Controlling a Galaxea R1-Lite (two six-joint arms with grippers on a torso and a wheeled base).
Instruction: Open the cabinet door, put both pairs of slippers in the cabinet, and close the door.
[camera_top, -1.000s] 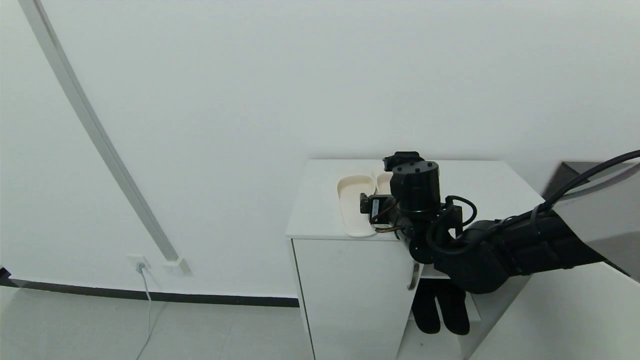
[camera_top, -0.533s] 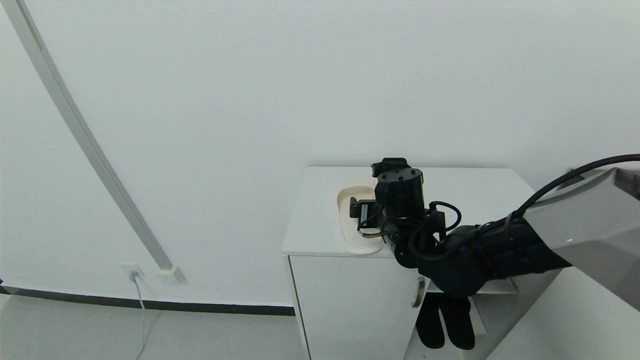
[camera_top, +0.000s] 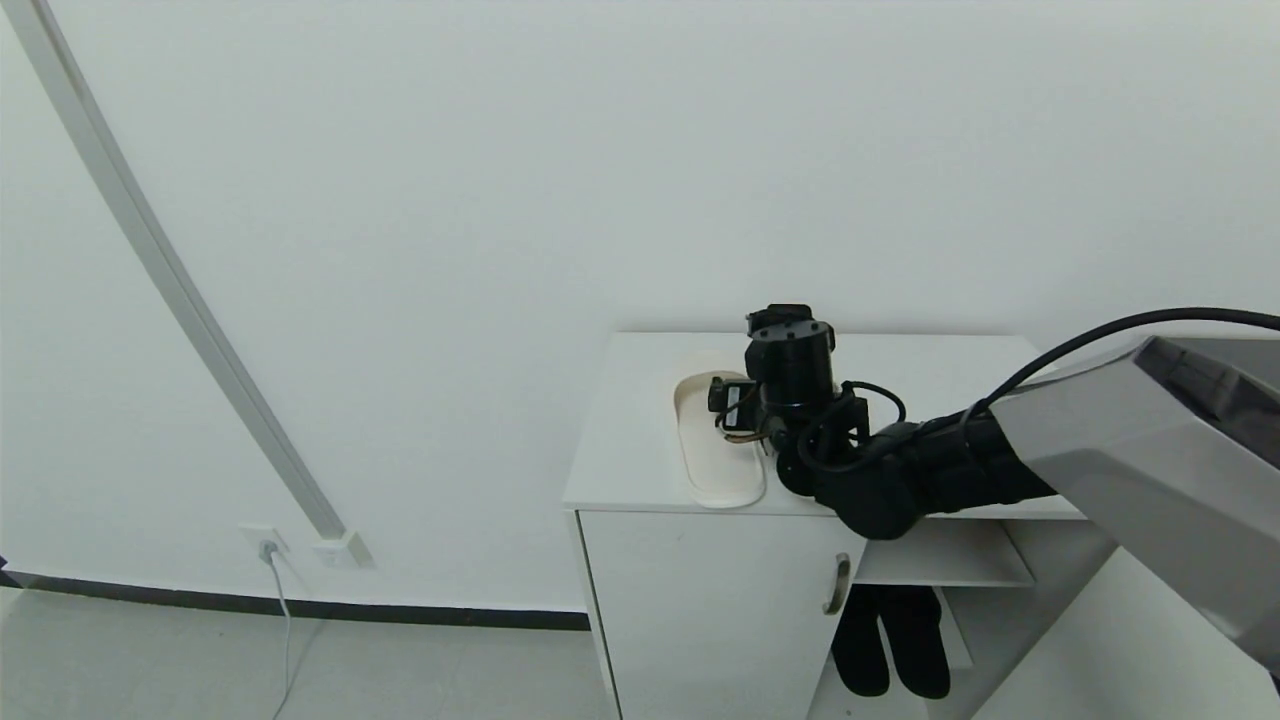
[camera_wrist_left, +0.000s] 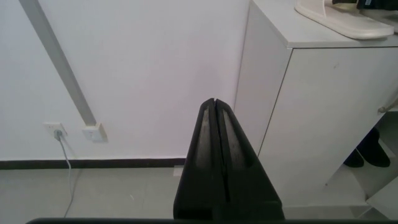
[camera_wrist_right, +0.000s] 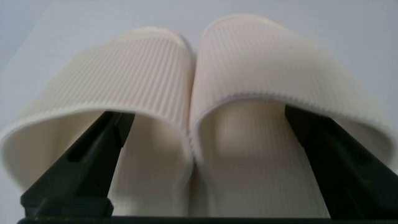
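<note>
A pair of cream slippers lies side by side on top of the white cabinet. My right gripper is down over them. In the right wrist view it stands open, one black finger under the strap of each cream slipper. A black pair of slippers stands inside the cabinet's open right half, below a shelf. The left door is closed. My left gripper hangs shut and empty, low beside the cabinet.
A white wall rises right behind the cabinet. A slanted grey conduit runs down it to a socket with a cable. Bare floor lies to the cabinet's left. The closed door's handle is at its right edge.
The head camera tilted up between the first two frames. Since then my right arm has pushed farther over the cabinet top, carrying the gripper deeper onto the cream slippers.
</note>
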